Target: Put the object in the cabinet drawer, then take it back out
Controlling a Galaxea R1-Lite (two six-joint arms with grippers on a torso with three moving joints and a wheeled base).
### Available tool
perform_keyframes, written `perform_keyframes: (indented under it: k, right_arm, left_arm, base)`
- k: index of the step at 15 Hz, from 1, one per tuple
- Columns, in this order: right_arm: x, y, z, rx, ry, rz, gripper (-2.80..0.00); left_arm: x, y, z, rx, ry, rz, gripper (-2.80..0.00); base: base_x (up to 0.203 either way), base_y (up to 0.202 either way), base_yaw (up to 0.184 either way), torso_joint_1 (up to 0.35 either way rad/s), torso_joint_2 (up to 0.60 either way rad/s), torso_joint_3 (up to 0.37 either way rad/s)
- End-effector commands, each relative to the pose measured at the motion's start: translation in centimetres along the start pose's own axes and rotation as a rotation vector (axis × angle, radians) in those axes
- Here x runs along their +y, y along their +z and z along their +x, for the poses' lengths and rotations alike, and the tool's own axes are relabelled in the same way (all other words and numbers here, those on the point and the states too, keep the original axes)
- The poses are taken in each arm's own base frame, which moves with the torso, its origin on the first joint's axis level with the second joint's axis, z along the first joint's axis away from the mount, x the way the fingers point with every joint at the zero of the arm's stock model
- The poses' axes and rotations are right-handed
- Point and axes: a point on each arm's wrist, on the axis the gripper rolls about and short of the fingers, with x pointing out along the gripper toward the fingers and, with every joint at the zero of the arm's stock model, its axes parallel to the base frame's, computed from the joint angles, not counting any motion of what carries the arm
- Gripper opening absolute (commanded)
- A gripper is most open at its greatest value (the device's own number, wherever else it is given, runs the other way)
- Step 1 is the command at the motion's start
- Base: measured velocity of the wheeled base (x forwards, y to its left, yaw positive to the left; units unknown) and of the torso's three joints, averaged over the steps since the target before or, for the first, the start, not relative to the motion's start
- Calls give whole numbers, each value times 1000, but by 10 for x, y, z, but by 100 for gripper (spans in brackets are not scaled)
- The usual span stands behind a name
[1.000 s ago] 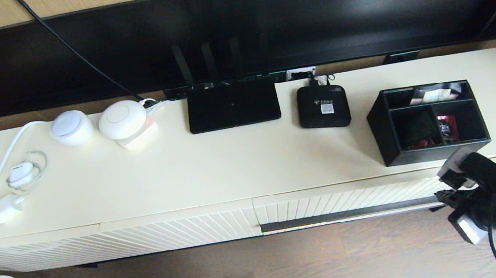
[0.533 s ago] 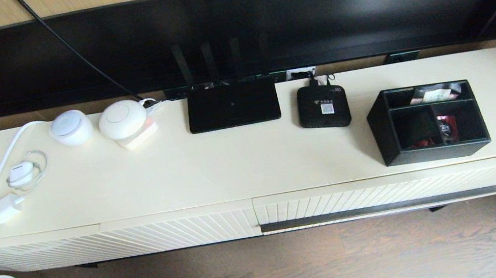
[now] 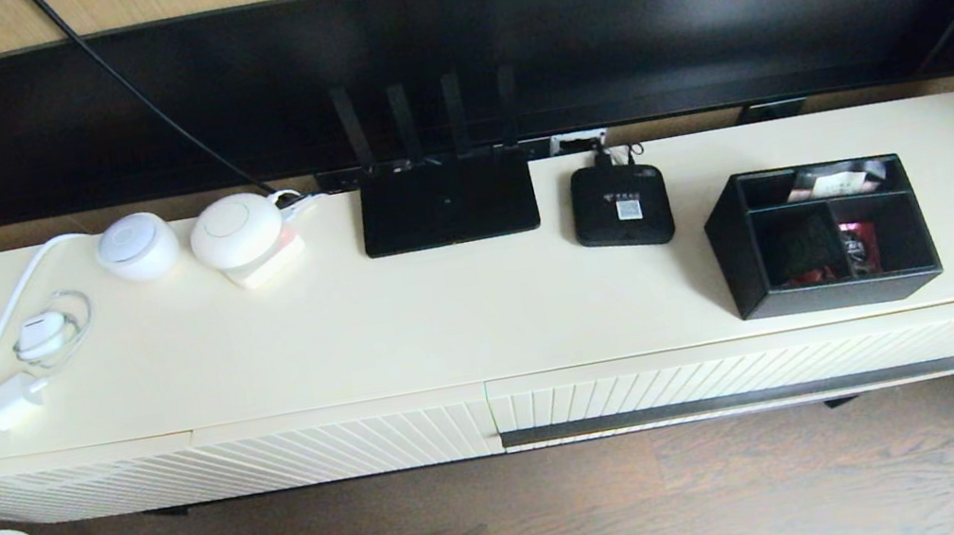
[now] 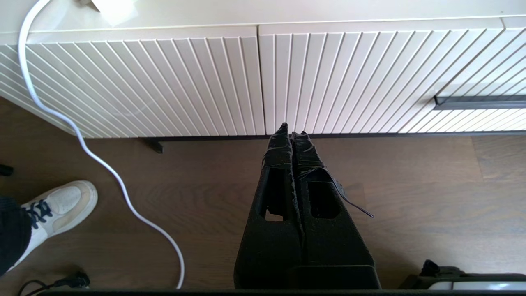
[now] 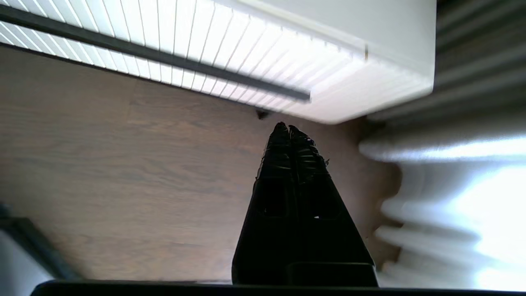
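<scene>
Cream cabinet top point(image 3: 449, 329), router point(image 3: 448, 205), set-top box point(image 3: 621, 204), organizer box point(image 3: 821, 236)

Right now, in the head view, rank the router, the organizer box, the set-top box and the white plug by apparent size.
1. Organizer box
2. Router, a close second; its antennas make the call unsure
3. Set-top box
4. White plug

Left tool point(image 4: 292, 132) fingers pressed together, right tool point(image 5: 285, 126) fingers pressed together, both empty
</scene>
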Motion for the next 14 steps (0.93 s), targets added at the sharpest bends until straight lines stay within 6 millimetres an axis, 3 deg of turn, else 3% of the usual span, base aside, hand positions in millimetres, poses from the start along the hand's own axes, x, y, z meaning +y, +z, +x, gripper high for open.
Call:
perform_keyframes:
  k: [1,4,7,14]
  right_arm:
    - [4,-27,-26,-86,-48,64,-280]
    - [15,-55,-24,-69,1,113,-280]
    - [16,-54,-18,-139,12,243,-280]
    - [27,-68,-4,-203,149,276,-280]
  left_arm:
    - [0,0,0,-1,0,0,-280]
    - [0,0,0,1,0,0,-280]
    - [0,0,0,1,0,0,-280]
    - [0,0,0,1,0,0,-280]
  base:
    - [0,0,0,0,0,0]
    - [0,0,0,0,0,0]
    - [0,0,0,0,0,0]
    - [0,0,0,0,0,0]
